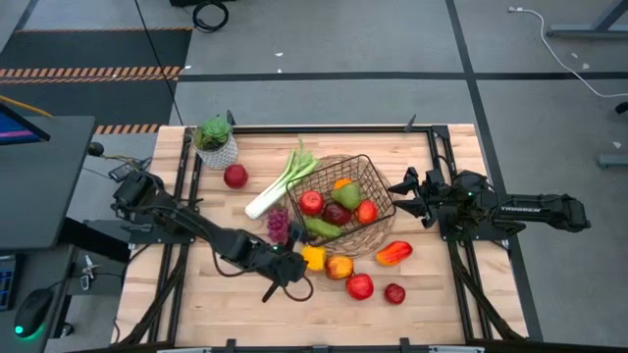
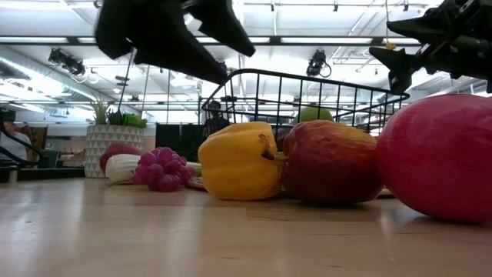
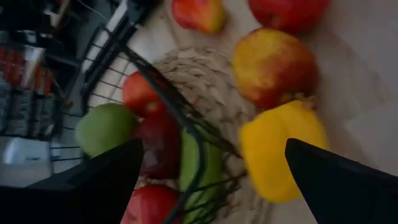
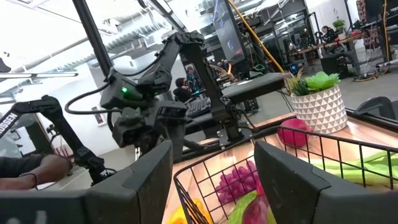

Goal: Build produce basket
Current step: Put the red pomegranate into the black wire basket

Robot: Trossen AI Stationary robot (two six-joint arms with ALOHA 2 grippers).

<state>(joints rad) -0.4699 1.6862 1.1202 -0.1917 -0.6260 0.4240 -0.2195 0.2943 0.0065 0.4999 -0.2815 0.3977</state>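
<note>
The dark wire basket holds red apples, a green pear and other produce, and its wicker base shows beneath it. A yellow pepper, a red-yellow apple, two red apples and a red pepper lie on the table near it. Grapes and a leek lie to its left. My left gripper hovers open just left of the yellow pepper, touching nothing. My right gripper stands open at the basket's right corner. My right gripper has its open fingers above the basket's rim wire at the right corner, coming in about level from the table's right.
A leafy plant in a white pot and a lone red apple stand at the far left of the table. Black frame rails run along the table's left and right sides. Bare wood lies along the near edge.
</note>
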